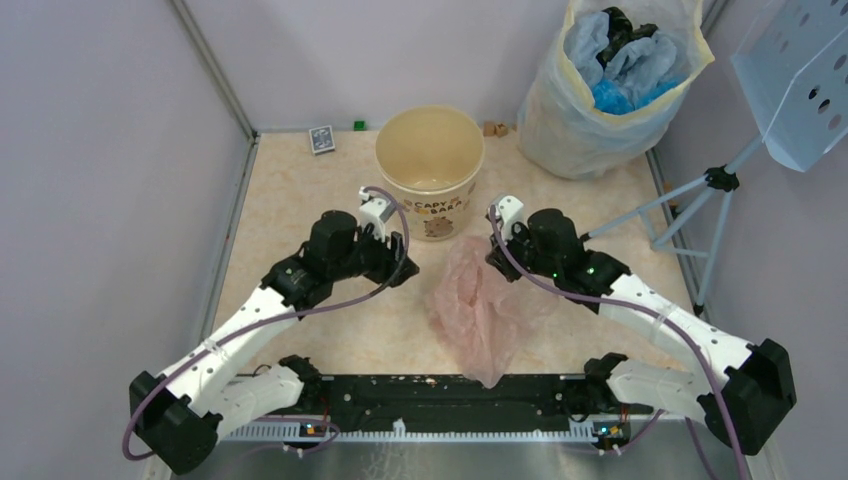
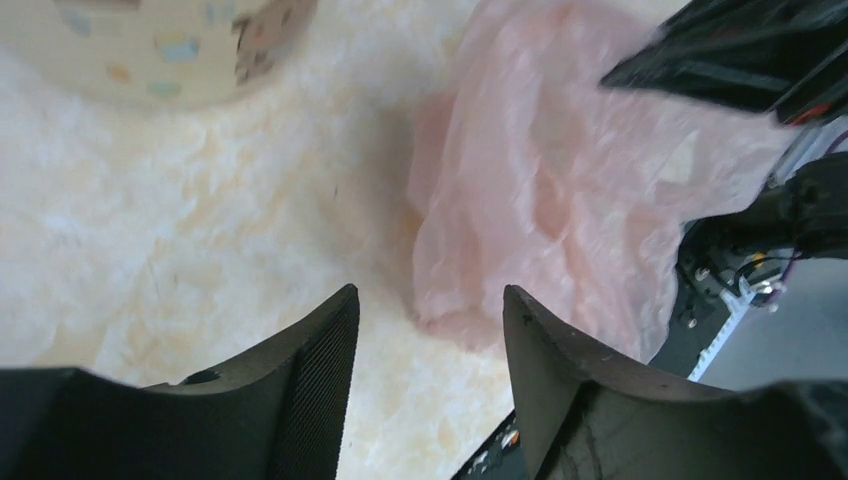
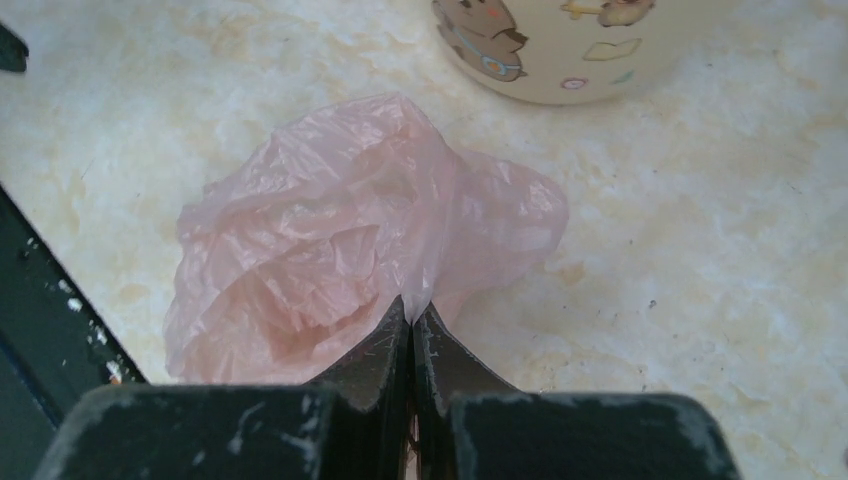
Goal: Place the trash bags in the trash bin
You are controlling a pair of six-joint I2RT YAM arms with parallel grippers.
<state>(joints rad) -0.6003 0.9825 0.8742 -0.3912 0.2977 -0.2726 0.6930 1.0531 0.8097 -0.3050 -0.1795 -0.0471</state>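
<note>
The trash bag (image 1: 480, 310), thin, crinkled and pale pink, hung from the right gripper over the table (image 1: 300, 200) between the two arms, just in front of the trash bin (image 1: 410, 205) and outside it. The trash bin stood upright at the far middle of the table, its mouth open upward.

Right gripper (image 3: 412, 310): jaws pressed together, pinching a fold at the top edge of the trash bag (image 3: 340, 230). The rest of the bag hung loosely below the gripper.

Left gripper (image 2: 430, 300): jaws apart, with nothing gripped. It pointed toward the trash bag (image 2: 560, 180), near its edge.

A large whitish-yellow bag (image 1: 600, 90) stood at the far right corner, apart from the trash bin
</note>
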